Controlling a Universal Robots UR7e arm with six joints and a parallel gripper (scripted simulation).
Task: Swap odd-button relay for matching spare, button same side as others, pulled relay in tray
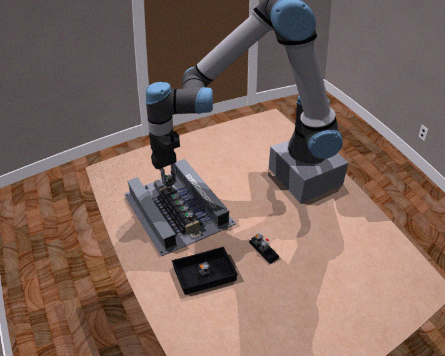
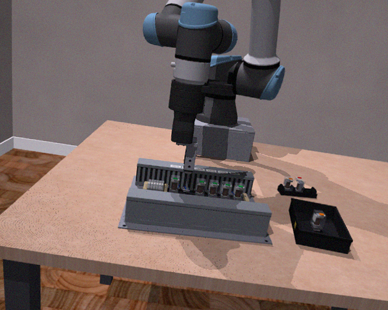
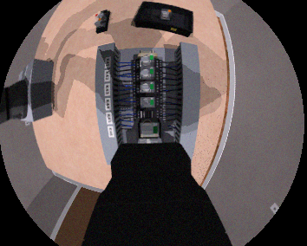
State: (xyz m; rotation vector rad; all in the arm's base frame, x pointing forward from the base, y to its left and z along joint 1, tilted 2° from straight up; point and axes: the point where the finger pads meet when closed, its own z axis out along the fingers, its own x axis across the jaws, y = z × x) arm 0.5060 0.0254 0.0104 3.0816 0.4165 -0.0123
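Note:
My gripper [image 1: 166, 179] is shut on the spare relay [image 3: 149, 128], which has a green button. It hangs over the empty socket [image 2: 186, 190] in the relay row [image 2: 212, 188], near the row's far end in the top view. In the exterior view the finger [image 2: 189, 161] hides the relay, and its lower end stands a little above the tops of the row. The other relays [image 1: 181, 205] in the row show green buttons [image 3: 152, 85]. The pulled relay [image 1: 203, 268] with an orange button stands in the black tray [image 1: 205, 275].
Two grey wiring ducts [image 2: 197, 210] flank the row on the panel. A small black holder [image 1: 264, 247] with two more spares, buttons orange and red [image 2: 296, 185], sits to the right of the panel. The arm's grey base block [image 1: 307, 176] stands behind.

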